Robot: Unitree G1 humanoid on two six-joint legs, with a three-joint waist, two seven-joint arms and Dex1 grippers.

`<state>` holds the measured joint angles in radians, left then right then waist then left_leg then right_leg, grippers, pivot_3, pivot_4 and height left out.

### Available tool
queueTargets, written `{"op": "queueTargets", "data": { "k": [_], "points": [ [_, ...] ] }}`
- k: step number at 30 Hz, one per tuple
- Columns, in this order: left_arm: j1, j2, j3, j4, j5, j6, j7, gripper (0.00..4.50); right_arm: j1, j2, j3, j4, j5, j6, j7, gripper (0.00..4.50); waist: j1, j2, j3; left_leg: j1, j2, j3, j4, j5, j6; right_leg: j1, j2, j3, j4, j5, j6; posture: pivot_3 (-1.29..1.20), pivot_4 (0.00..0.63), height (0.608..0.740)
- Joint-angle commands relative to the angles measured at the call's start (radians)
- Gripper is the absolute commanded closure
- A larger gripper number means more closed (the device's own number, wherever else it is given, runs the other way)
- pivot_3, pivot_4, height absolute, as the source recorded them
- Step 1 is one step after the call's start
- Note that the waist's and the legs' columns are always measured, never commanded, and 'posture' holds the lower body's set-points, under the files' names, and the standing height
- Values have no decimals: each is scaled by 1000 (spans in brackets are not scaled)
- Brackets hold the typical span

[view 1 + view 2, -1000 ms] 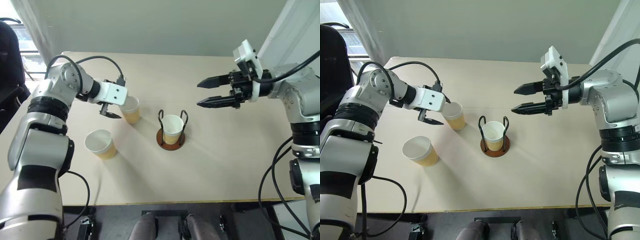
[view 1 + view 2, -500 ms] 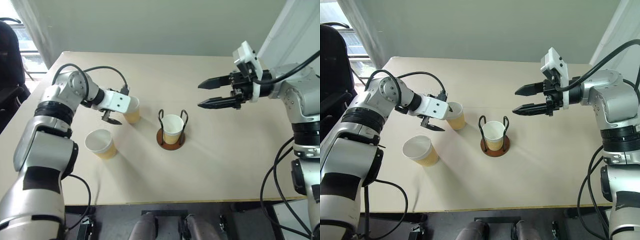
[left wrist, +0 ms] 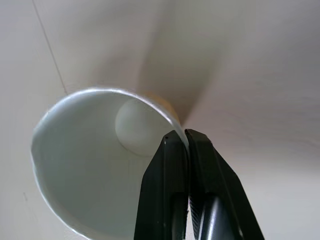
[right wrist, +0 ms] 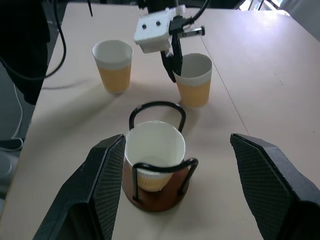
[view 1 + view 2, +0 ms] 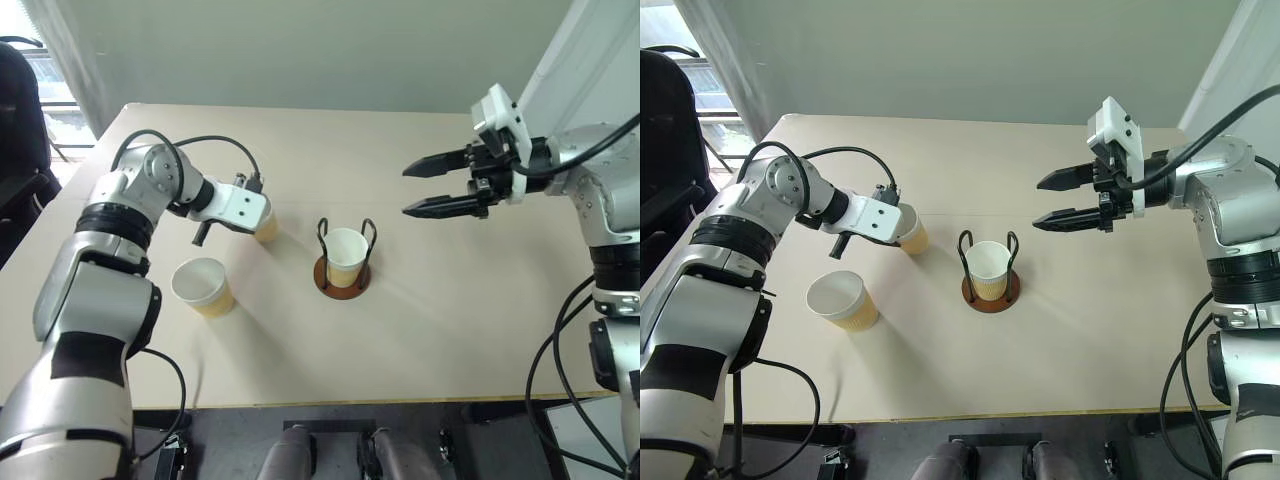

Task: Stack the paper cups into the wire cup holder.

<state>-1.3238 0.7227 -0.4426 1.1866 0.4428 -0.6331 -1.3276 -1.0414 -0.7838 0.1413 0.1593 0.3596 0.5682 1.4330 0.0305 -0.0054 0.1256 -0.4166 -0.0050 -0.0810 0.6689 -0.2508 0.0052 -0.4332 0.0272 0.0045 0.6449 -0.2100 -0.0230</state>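
Paper rim pinched in my left claw (image 3: 181,137) — cup (image 4: 194,80) on the counter (image 5: 440,310) beside the wire cup holder (image 5: 343,262). Thin wall may crumple or slip when lifted. Right claw (image 5: 412,188) gapes, empty.

I count three cups (image 5: 843,300) (image 5: 912,235) (image 5: 988,268), one holder (image 5: 991,290), one bench (image 5: 1080,330), and my two pincers (image 4: 172,70) (image 5: 1049,202).
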Motion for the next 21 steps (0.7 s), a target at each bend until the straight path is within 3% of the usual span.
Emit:
{"op": "queueTargets", "data": {
  "k": [1, 7, 14, 21],
  "points": [
    [-40, 18, 25, -3, -24, 5, -49, 4442, 21, -57, 21, 6, -33, -53, 68, 1119, 1, 0, 0, 0, 0, -1, 0, 0, 0, 0, 0, 0, 0, 0, 0, 0, 150, 740],
    [-84, 17, 78, -4, -95, 75, -159, 4442, 88, -114, 48, 43, -105, -192, 131, 1119, 0, 0, 0, -2, 0, 1, 1, 0, 1, -1, -1, 0, 0, 1, 1, 0, 150, 740],
    [-200, -17, 133, -10, -173, 172, -263, 4442, 89, -102, 42, 56, -112, -207, 142, 1119, -3, 0, 0, -1, 0, 3, 2, -4, 10, -1, -1, 1, 0, 3, 2, 0, 150, 740],
    [-301, -67, 77, -17, -263, 233, -287, 4442, 31, -77, 35, 106, -113, -224, 155, 1119, -6, 2, 1, -3, 1, 4, 5, -6, 16, -1, -2, 4, 0, 4, 5, 0, 150, 740]
  ]
}}
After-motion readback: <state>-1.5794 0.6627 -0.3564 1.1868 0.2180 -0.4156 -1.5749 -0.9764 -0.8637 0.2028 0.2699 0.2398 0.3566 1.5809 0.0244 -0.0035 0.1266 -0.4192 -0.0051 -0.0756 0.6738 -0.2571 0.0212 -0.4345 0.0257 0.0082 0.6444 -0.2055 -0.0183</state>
